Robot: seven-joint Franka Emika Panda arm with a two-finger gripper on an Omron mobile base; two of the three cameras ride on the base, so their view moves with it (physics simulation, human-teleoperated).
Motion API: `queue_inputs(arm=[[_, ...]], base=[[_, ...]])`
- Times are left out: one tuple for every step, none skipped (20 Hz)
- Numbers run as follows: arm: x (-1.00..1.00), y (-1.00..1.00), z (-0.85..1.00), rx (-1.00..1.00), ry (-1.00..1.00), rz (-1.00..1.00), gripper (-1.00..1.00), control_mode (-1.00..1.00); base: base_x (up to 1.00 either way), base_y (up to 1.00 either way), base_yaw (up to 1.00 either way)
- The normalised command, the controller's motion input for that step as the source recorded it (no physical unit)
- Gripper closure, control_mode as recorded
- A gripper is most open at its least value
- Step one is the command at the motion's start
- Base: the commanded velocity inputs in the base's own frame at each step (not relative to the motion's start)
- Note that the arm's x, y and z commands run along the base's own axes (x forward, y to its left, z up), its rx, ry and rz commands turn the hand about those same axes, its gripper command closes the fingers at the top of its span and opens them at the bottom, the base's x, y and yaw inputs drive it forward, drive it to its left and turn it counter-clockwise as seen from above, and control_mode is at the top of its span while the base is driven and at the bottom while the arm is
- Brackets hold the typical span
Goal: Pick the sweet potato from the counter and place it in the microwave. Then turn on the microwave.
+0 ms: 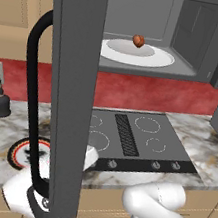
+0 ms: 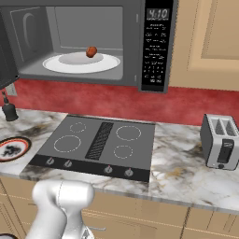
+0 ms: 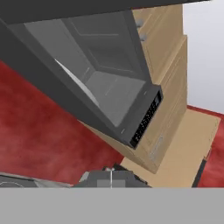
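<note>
The sweet potato [image 1: 138, 40] [image 2: 91, 52] lies on the white turntable [image 1: 155, 60] [image 2: 107, 63] inside the microwave [image 2: 156, 46]. The microwave's door [image 1: 67, 98] stands wide open, its black handle [image 1: 31, 97] facing the left base camera. My gripper [image 3: 111, 174] is low, under the open door, and points up at the microwave's cavity and button panel [image 3: 146, 118]. Its fingertips sit together with nothing between them. In the left base view the white hand is partly hidden behind the door's lower edge. The marble counter [image 2: 186, 172] runs below.
A dark cooktop [image 2: 102, 140] lies under the microwave. A red-rimmed plate [image 1: 19, 152] [image 2: 13, 148] and a dark bottle [image 1: 1, 102] are on the counter to the left, a toaster [image 2: 220, 142] to the right. Tan cabinets [image 2: 210, 42] flank the microwave.
</note>
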Motion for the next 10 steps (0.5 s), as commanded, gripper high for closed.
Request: queue_inputs(arm=[[-0.33, 0.37, 0.0, -0.03, -0.05, -0.19, 1.0, -1.0], [-0.26, 0.36, 0.0, -0.04, -0.07, -0.19, 1.0, -1.0], [-0.23, 0.36, 0.0, -0.06, -0.09, -0.19, 1.0, -1.0], [-0.22, 0.39, 0.0, -0.07, -0.1, -0.19, 1.0, -1.0], [-0.24, 0.41, 0.0, -0.08, -0.13, -0.19, 1.0, -1.0], [-0.22, 0.42, 0.02, -0.1, -0.15, -0.19, 1.0, -1.0], [-0.25, 0.41, 0.04, -0.11, -0.18, -0.19, 1.0, -1.0], [-0.27, 0.39, 0.07, -0.12, -0.21, -0.18, 1.0, -1.0], [-0.32, 0.37, 0.09, -0.14, -0.23, -0.17, 1.0, -1.0], [-0.3, 0.33, 0.1, -0.16, -0.23, -0.16, 1.0, -1.0]], base=[[0.0, 0.0, 0.0], [0.0, 0.0, 0.0], [0.0, 0.0, 0.0], [0.0, 0.0, 0.0], [0.0, 0.0, 0.0], [0.0, 0.0, 0.0], [0.0, 0.0, 0.0], [0.0, 0.0, 0.0], [0.0, 0.0, 0.0], [0.0, 0.0, 0.0]])
